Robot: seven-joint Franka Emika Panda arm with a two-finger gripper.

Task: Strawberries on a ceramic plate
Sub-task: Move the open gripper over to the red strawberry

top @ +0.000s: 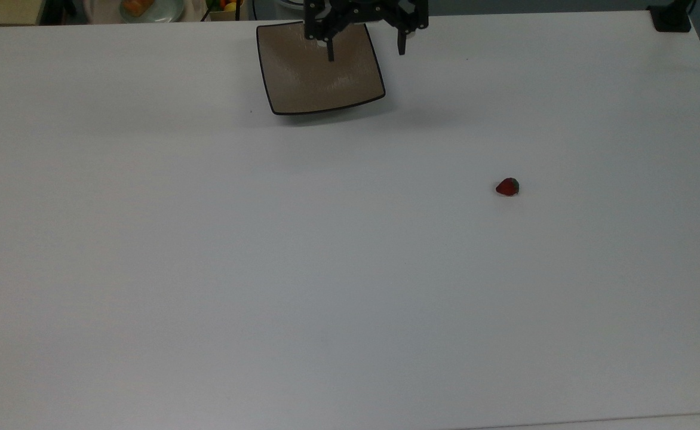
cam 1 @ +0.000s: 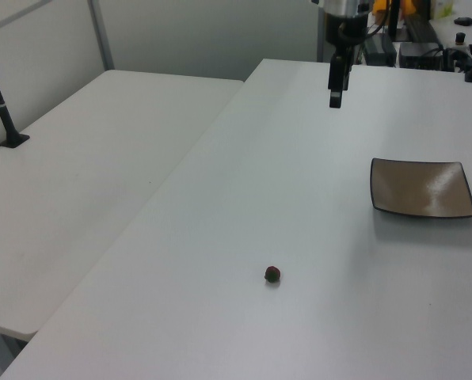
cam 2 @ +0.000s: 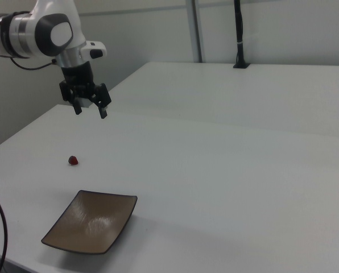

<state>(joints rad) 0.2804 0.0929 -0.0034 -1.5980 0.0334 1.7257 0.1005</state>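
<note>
My end effector [top: 365, 52] is hanging up high near the ceramic plate [top: 320, 68], fingers spread wide apart, nothing in them. The strawberry [top: 507, 187] sits alone on the table [top: 206, 269], well apart from the plate. It's tiny, and I can't quite tell which way its cap points, so I'd center right over it, drop straight down and close gently so it doesn't squish or roll.

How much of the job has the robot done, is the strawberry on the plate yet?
Not yet. Nothing looks finished: the strawberry lies on the white table, well apart from the ceramic plate, which holds nothing. In hand: the gripper hangs open in the air with nothing between its fingers. Left to do: reach the strawberry, pick it up, carry it over and set it on the plate.
</note>
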